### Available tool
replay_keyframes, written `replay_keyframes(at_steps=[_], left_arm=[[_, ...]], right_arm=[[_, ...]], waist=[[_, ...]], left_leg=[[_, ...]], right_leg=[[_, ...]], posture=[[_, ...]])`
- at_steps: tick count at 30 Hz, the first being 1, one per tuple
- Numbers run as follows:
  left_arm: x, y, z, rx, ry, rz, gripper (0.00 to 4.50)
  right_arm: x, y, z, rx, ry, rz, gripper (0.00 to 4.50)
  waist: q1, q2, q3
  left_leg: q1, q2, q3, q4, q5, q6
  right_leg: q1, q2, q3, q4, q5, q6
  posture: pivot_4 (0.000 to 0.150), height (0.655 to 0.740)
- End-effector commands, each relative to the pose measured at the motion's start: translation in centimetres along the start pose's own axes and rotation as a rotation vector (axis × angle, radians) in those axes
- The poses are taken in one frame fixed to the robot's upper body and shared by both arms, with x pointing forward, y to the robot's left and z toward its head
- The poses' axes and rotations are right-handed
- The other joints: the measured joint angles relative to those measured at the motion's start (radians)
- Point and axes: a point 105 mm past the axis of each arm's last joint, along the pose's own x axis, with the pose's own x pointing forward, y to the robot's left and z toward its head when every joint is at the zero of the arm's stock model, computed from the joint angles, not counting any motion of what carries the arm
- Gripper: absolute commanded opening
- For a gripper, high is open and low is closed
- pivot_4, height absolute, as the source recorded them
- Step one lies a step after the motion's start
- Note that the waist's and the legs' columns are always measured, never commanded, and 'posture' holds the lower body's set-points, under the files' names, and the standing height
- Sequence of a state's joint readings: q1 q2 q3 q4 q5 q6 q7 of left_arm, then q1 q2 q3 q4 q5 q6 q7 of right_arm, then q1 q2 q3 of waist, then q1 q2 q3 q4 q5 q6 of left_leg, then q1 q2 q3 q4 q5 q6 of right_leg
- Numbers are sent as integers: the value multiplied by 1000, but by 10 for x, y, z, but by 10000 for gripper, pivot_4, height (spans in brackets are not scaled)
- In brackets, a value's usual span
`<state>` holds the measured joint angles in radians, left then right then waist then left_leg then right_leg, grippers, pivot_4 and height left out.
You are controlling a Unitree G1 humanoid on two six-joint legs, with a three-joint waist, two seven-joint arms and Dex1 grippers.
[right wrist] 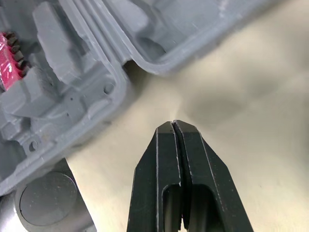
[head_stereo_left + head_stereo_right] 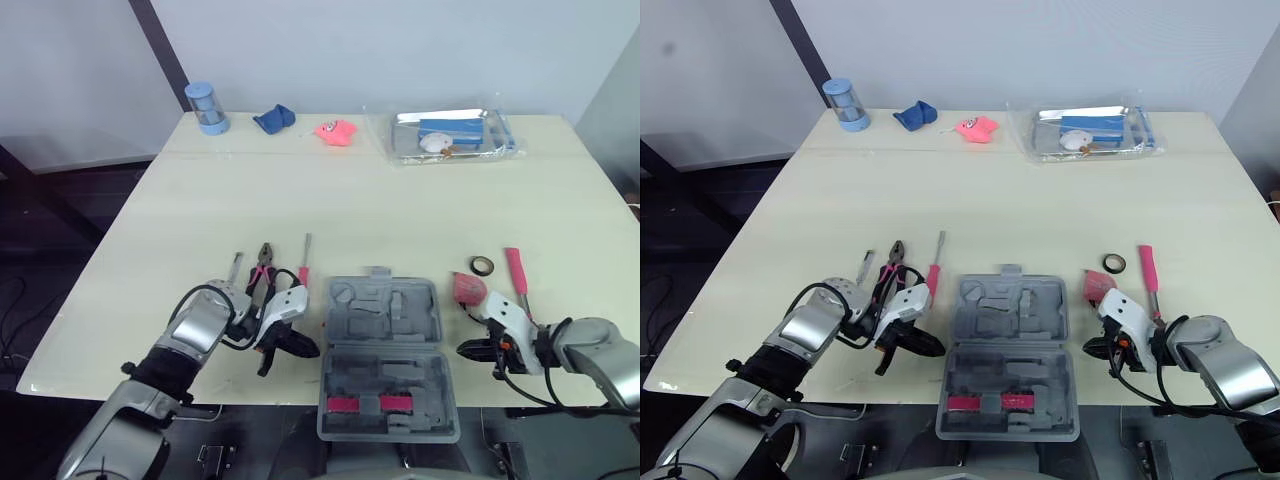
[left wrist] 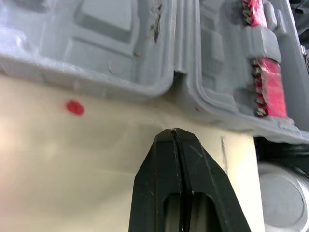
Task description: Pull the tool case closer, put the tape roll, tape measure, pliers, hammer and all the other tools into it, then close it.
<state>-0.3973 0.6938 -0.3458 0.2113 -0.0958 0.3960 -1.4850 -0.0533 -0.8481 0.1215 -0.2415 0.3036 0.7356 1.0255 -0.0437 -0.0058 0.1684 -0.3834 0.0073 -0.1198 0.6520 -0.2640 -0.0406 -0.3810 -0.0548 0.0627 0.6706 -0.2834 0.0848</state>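
1. Your left gripper (image 2: 303, 348) has its fingers pressed together and holds nothing. Its tip sits low over the counter (image 2: 400, 210), just beside the tool case's (image 2: 385, 305) left edge at the hinge.
2. Your right gripper (image 2: 470, 350) also has its fingers together and is empty, just beside the case's right edge.
3. The case lies open and flat between your two grippers, with a red bit strip (image 2: 365, 404) in its near half.
4. The pliers (image 2: 262, 266) and a red-handled screwdriver (image 2: 304, 262) lie on the counter just beyond the left gripper.
5. The tape measure (image 2: 467, 288) is just beyond the right gripper, and the tape roll (image 2: 483, 265) is farther out.
6. A pink-handled tool (image 2: 517, 272) lies beside the roll. It's probably the hammer, but its head isn't clear.
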Motion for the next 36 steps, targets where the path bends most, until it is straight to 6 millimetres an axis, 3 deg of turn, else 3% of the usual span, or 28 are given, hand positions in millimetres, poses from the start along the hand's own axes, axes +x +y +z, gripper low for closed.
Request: replay_keyframes(at_steps=[1, 10, 13, 16, 20, 26, 27, 29, 30, 32, 36], left_arm=[[-13, -6, 10, 22, -37, 23, 0], [-48, -31, 13, -22, -218, 156, 0], [-68, -37, 23, -75, -391, 258, 0], [-82, -43, 17, -106, -460, 355, 0], [-113, -49, -4, -119, -582, 602, 0], [-131, -55, -44, -199, -595, 790, 0], [-136, -59, -60, -241, -603, 837, 2570], [-144, -65, -88, -335, -629, 914, 6650], [-148, -69, -98, -369, -644, 946, 10911], [-153, -73, -115, -407, -645, 994, 23301], [-164, -78, -135, -433, -636, 1066, 41480]], right_arm=[[-12, -6, 10, -15, -71, -45, 228], [-45, -15, 20, -111, -362, -207, 228], [-62, -18, 7, -138, -415, -297, 228], [-76, -21, -7, -136, -468, -374, 228], [-102, -20, -49, -69, -496, -485, 228], [-123, -16, -92, 11, -475, -563, 228], [-130, -15, -103, 37, -469, -591, 2], [-142, -15, -120, 100, -476, -644, 5080], [-148, -15, -126, 135, -490, -670, 7337], [-155, -15, -140, 172, -476, -709, 19918], [-165, -12, -151, 201, -471, -738, 37906]], waist=[[0, 0, 0], [2, 0, 1], [6, 0, 1], [5, 0, 1], [4, 0, 1], [2, 0, 1], [3, 0, 1], [2, 1, 0], [1, 1, 0], [2, 0, 0], [3, 0, 0]], left_leg=[[0, 0, 0, 0, 0, 0], [0, 1, 2, -2, 0, 0], [0, 2, 2, -2, 0, 0], [1, 2, 2, -2, 0, 0], [4, 3, 4, -3, 0, 0], [5, 3, 7, -4, 0, 0], [5, 3, 7, -4, 0, 0], [5, 3, 7, -4, 0, 0], [5, 3, 8, -4, 0, 0], [5, 3, 8, -5, 0, 0], [5, 3, 8, -5, 0, 0]], right_leg=[[0, 0, 0, 0, 0, 0], [0, 0, 0, -2, 0, 0], [1, 0, 0, -2, 0, 0], [2, 0, 0, -2, 0, 0], [3, 0, 2, -3, 0, 0], [4, 0, 4, -6, 0, 0], [4, 0, 4, -7, 0, 0], [4, 0, 4, -7, 0, 0], [4, 0, 4, -7, 0, -1], [4, 0, 5, -8, 0, -1], [4, 0, 5, -7, -1, -1]], posture=[[1500, 7400], [1500, 7400], [1500, 7400], [1500, 7400], [1500, 7400], [1500, 7400], [1500, 7400], [1500, 7400], [1500, 7400], [1500, 7400], [1500, 7400]])
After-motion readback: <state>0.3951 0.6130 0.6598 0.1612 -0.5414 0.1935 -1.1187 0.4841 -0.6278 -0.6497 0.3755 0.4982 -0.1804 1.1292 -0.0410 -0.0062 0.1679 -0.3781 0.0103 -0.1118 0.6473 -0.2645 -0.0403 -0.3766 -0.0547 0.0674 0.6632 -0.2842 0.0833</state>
